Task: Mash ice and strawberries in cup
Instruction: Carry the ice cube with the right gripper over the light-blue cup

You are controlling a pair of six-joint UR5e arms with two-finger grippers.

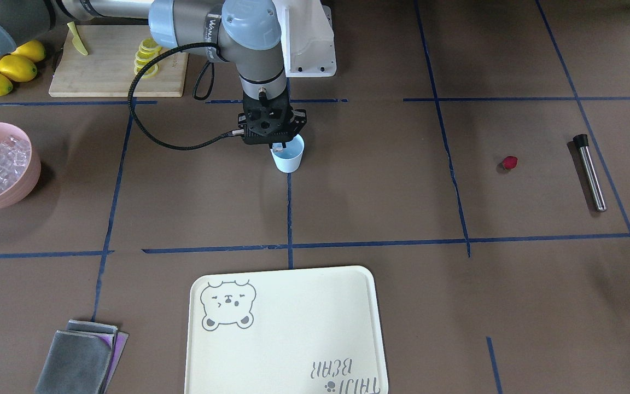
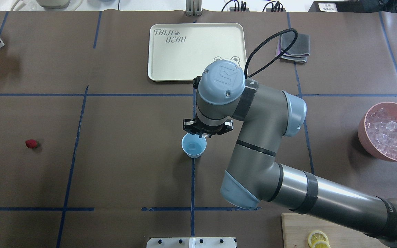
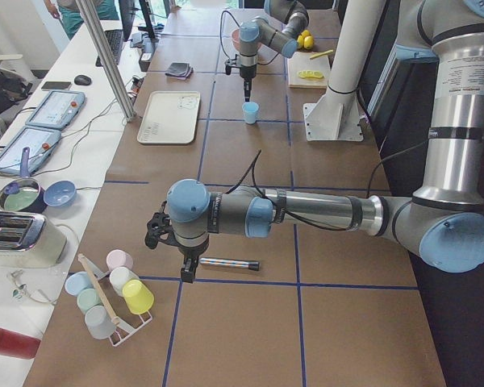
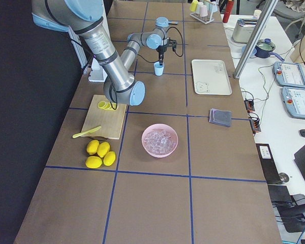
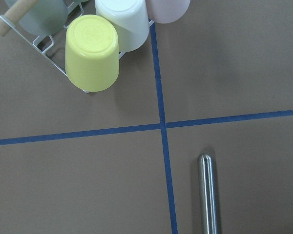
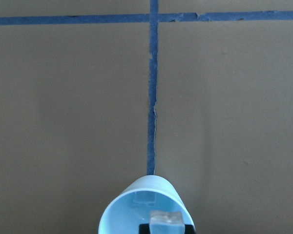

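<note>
Brown-papered counter (image 1: pixel 380 191) with blue tape lines. The right end effector (image 1: pixel 276 144) hangs just over the pale-blue cup (image 1: pixel 289 158), pinching one ice cube (image 6: pixel 166 218). A second cube (image 2: pixel 194 146) lies inside the cup. The strawberry (image 1: pixel 509 162) sits well apart. Whether the left end effector (image 3: pixel 185 270) is spread or pressed together, I cannot tell.

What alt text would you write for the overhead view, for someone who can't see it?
The robot's right gripper hangs just above a pale-blue cup with an ice cube inside, at centre. A strawberry lies far left; a pink bowl of ice sits far right.
</note>
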